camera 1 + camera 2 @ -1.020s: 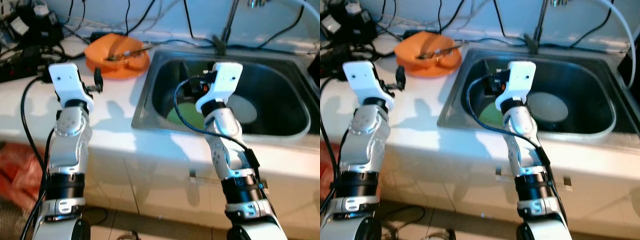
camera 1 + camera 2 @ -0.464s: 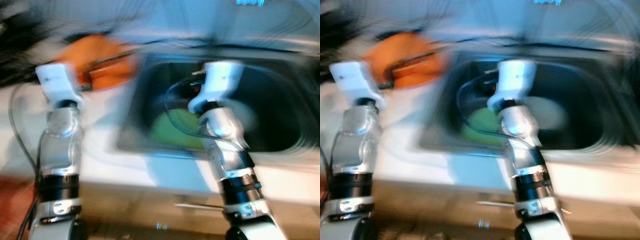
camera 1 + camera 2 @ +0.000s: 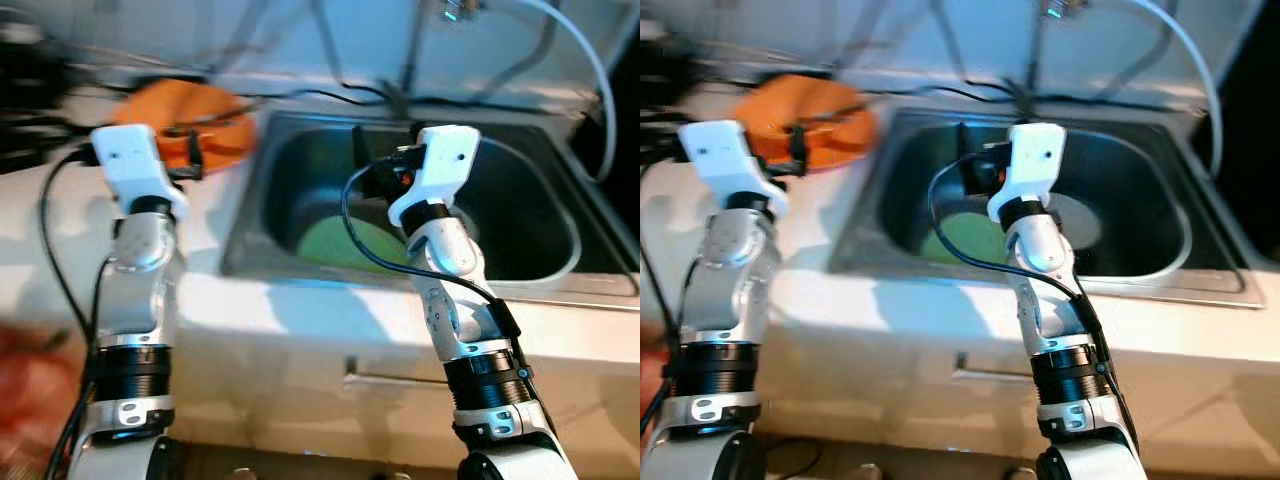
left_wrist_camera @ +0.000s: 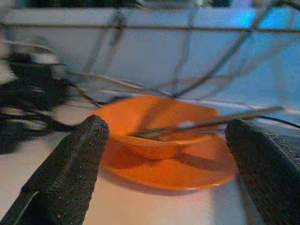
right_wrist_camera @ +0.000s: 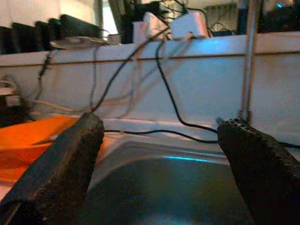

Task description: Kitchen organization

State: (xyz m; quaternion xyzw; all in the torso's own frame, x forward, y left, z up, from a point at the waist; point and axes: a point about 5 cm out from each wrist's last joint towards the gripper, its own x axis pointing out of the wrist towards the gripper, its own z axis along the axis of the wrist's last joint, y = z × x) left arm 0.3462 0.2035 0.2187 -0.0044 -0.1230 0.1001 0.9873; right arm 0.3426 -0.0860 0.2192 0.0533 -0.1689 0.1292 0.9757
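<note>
task looks barely started, nothing held or moved yet; left gripper (image 4: 164, 183) raised over the counter (image 3: 60, 225), fingers spread wide and empty, aimed at one orange bowl (image 4: 157, 133) on one orange plate (image 4: 187, 171), utensils lying across the bowl; right gripper (image 5: 159, 187) fingers also spread and empty, hovering at the near rim of the one sink (image 3: 560, 265); inside the sink one green plate (image 3: 335, 240) and one pale round plate (image 3: 1080, 225); dishes all left to sort
</note>
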